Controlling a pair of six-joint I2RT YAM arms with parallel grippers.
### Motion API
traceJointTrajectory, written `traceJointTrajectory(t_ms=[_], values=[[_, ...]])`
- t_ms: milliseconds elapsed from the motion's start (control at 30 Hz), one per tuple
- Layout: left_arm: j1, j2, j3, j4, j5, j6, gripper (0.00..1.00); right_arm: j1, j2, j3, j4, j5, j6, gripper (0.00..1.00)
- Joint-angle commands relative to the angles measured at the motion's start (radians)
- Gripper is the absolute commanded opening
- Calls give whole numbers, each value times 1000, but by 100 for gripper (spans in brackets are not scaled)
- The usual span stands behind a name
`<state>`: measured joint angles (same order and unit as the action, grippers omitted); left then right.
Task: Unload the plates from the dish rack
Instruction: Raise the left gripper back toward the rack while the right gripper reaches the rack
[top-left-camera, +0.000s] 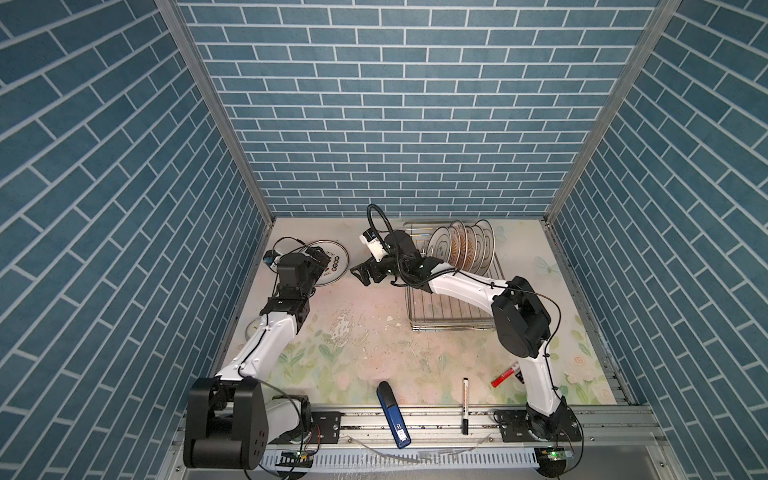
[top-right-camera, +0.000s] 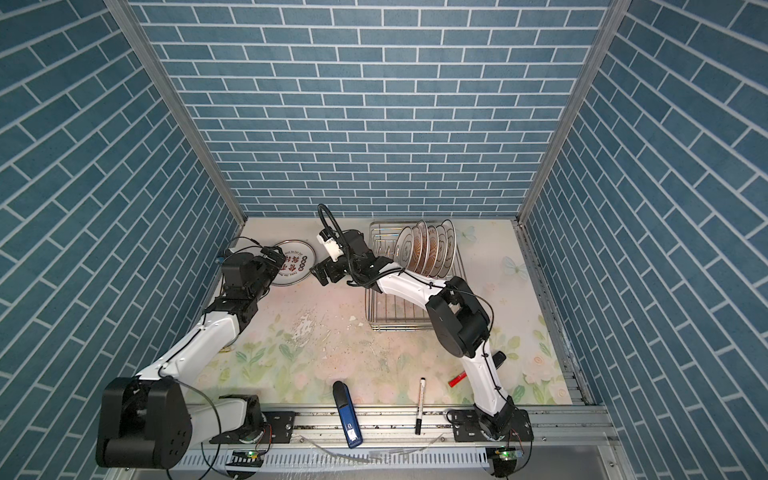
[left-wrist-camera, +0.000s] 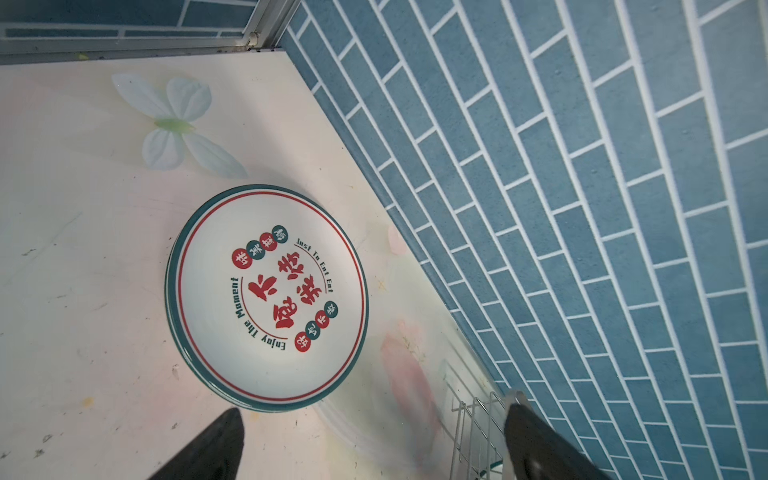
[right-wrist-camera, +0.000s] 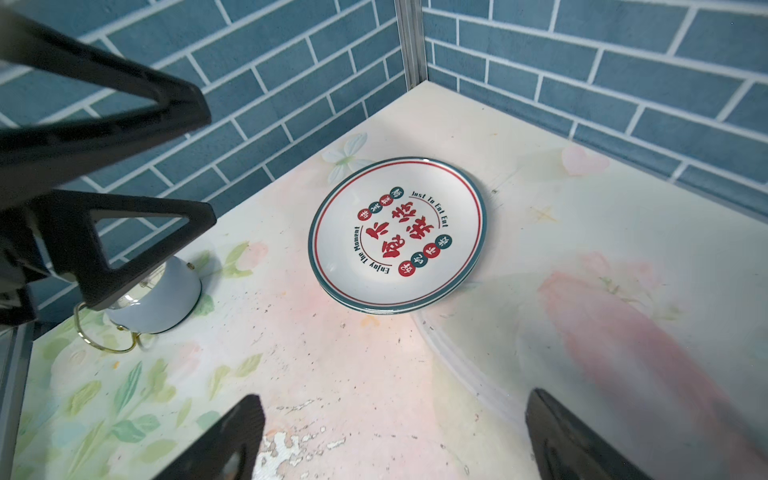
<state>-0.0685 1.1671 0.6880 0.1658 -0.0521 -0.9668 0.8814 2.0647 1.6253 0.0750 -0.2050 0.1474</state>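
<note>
Left gripper (left-wrist-camera: 374, 409) jaws are standing spread wide and empty, hovering near the stack of unloaded plates (left-wrist-camera: 266, 299) — it is lying flat on the table (left-wrist-camera: 83, 249) by the back left corner. Right gripper (right-wrist-camera: 395, 395) is likewise gaping, holding nothing, between that stack and the dish rack (top-left-camera: 451, 316). Several racked plates (top-left-camera: 461, 249) are standing upright at its far end — unloading is judged well short of complete.

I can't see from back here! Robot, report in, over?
Left gripper, right gripper open, empty. Red-lettered plates stacked on table; several plates upright in dish rack. Right arm crosses the rack.
</note>
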Motion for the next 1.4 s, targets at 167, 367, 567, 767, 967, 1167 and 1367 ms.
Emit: traceJointTrajectory(t_ms=[167,367,567,767,967,1167,1367], values=[[-200,-188,7,-61,-81,244,100,5,-268,-227,115,166,-59,99],[-228,-246,-39,87,165,318,100,5,-423,-330,84,355,-61,98],[-335,-229,-26,98,258,445,100,-4,-537,-358,-3,472,-116,99],[-380,-262,-56,113,256,494,100,-31,-581,-376,-51,538,-115,99],[-395,-295,-87,158,332,518,100,-103,-597,-379,-96,505,-35,99],[-417,-293,-79,173,386,541,100,-157,-617,-393,-113,496,-3,99],[-429,-255,-88,255,438,550,100,-194,-641,-412,-136,552,-6,99]])
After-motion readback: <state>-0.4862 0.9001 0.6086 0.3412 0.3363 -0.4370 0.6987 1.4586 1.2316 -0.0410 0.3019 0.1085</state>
